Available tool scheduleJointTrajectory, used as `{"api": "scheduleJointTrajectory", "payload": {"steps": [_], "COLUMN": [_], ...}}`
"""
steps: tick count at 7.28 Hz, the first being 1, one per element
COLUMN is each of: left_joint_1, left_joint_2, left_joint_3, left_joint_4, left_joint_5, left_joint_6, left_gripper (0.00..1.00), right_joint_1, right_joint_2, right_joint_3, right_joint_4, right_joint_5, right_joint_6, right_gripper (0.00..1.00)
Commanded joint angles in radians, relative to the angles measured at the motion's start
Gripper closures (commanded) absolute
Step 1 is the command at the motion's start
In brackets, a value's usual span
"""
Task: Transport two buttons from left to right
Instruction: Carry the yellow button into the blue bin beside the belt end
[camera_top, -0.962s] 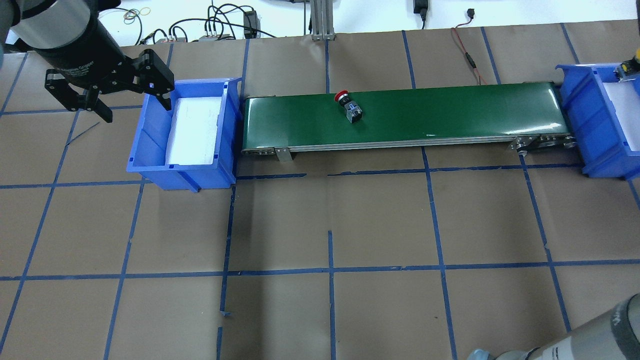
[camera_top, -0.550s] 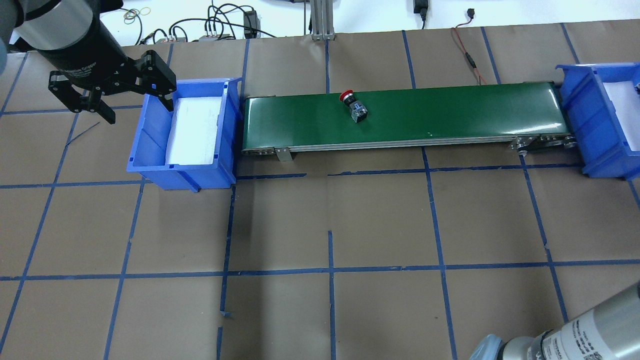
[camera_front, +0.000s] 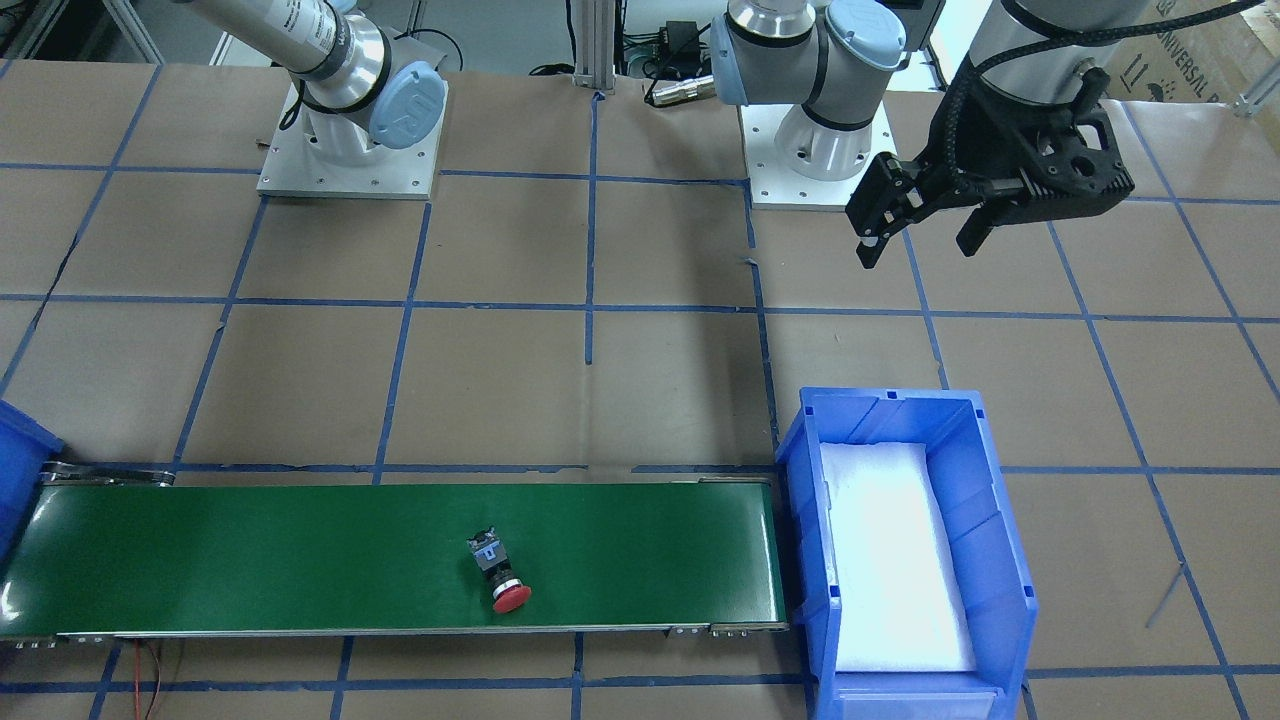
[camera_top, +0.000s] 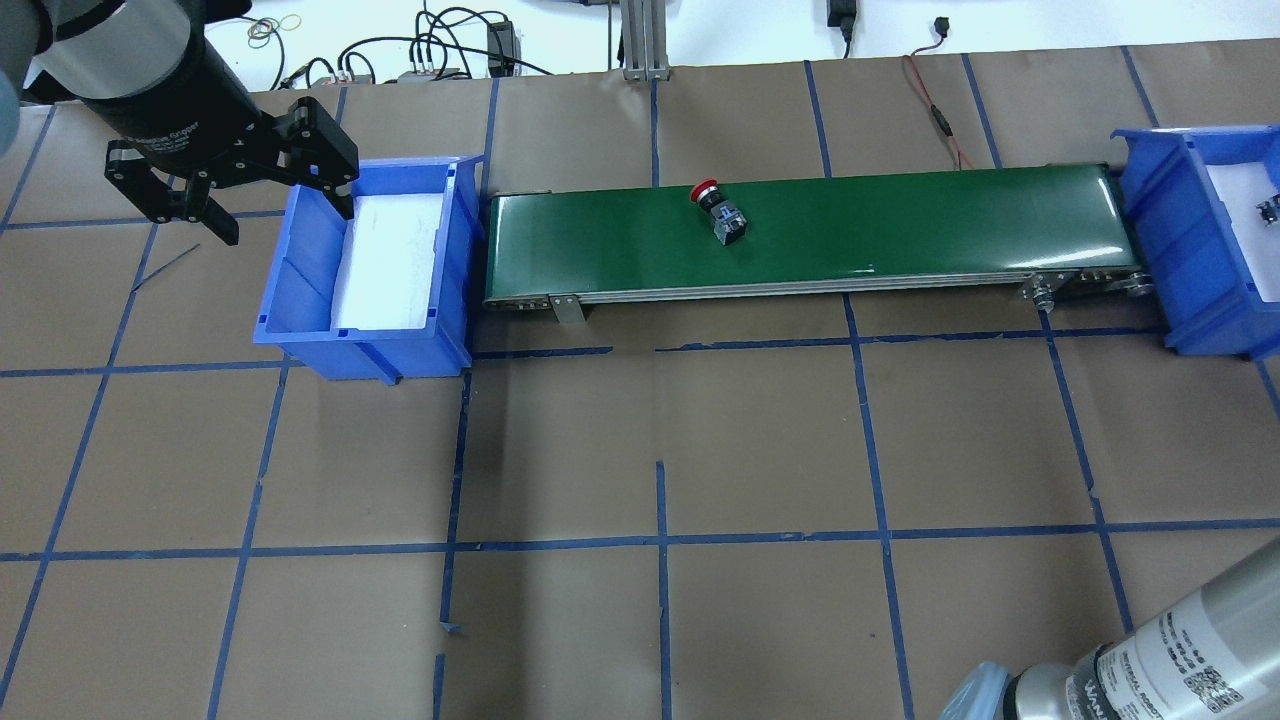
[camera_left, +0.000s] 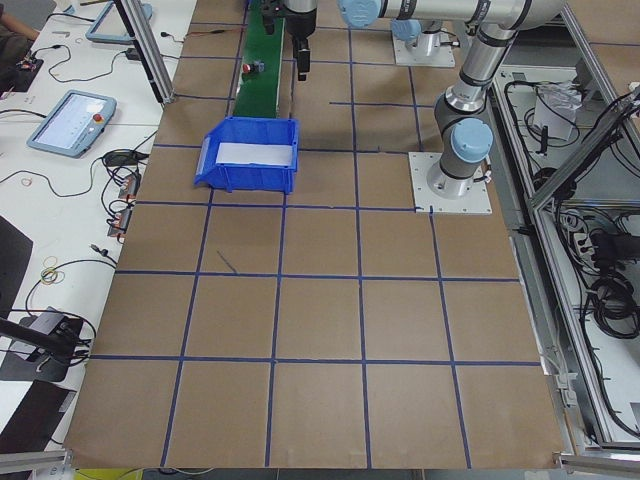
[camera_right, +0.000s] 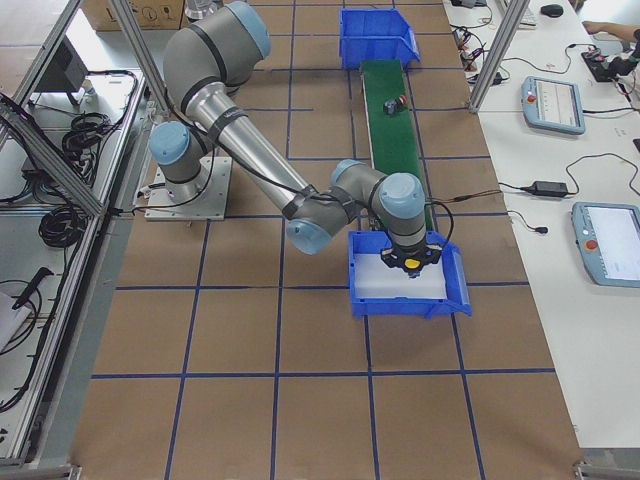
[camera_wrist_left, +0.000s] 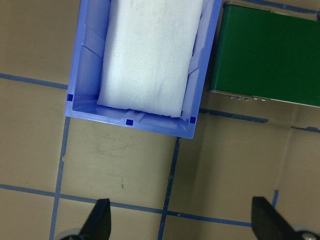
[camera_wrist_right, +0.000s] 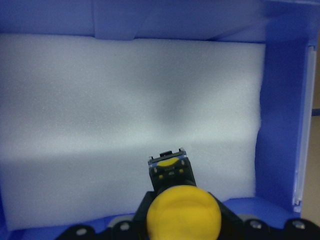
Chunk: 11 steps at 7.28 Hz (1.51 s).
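Observation:
The red button (camera_top: 721, 209) lies on its side on the green conveyor belt (camera_top: 920, 230), a little left of the middle; it also shows in the front-facing view (camera_front: 500, 577). My right gripper (camera_right: 406, 263) is shut on the yellow button (camera_wrist_right: 183, 214) and holds it low over the white foam inside the right blue bin (camera_wrist_right: 285, 105). My left gripper (camera_top: 283, 212) is open and empty. It hangs above the table at the near side of the left blue bin (camera_top: 300, 270), and its fingertips (camera_wrist_left: 101, 220) show apart in the left wrist view.
The left bin (camera_front: 990, 480) holds only white foam. The right bin (camera_top: 1160, 220) stands at the belt's right end. Cables lie along the table's far edge (camera_top: 440, 55). Blue tape lines cross the brown table.
The red button has ridden rightward along the belt. My right gripper with the yellow button has sunk lower into the right bin. My left gripper shifted slightly and stays open.

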Motion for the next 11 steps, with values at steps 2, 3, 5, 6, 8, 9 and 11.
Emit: {"api": "scheduleJointTrajectory", "payload": {"steps": [2, 3, 5, 6, 8, 9, 11], "left_joint_1": [0.002, 0.002, 0.002, 0.002, -0.004, -0.004, 0.002], "left_joint_2": [0.0, 0.0, 0.0, 0.0, 0.001, 0.001, 0.001], "left_joint_3": [0.001, 0.001, 0.006, 0.023, 0.021, 0.02, 0.029], "left_joint_4": [0.002, 0.002, -0.001, -0.001, -0.002, 0.001, -0.004], "left_joint_5": [0.0, 0.001, 0.0, 0.001, 0.002, 0.0, 0.004], "left_joint_6": [0.001, 0.001, -0.002, -0.002, -0.002, -0.001, 0.001], "left_gripper": [0.0, 0.0, 0.0, 0.0, 0.0, 0.0, 0.0], "right_joint_1": [-0.001, -0.001, -0.001, -0.001, -0.001, -0.001, 0.021], "right_joint_2": [0.016, 0.016, 0.015, 0.013, -0.013, -0.054, -0.164], "right_joint_3": [0.029, 0.035, 0.038, 0.038, 0.035, 0.053, 0.13], "right_joint_4": [-0.002, -0.002, -0.002, -0.002, 0.0, 0.004, 0.027], "right_joint_5": [-0.049, -0.046, -0.042, -0.043, -0.049, -0.045, -0.049], "right_joint_6": [-0.022, -0.022, -0.029, -0.029, -0.029, -0.029, -0.019], "right_gripper": [0.83, 0.72, 0.02, 0.0, 0.0, 0.01, 0.03]}}
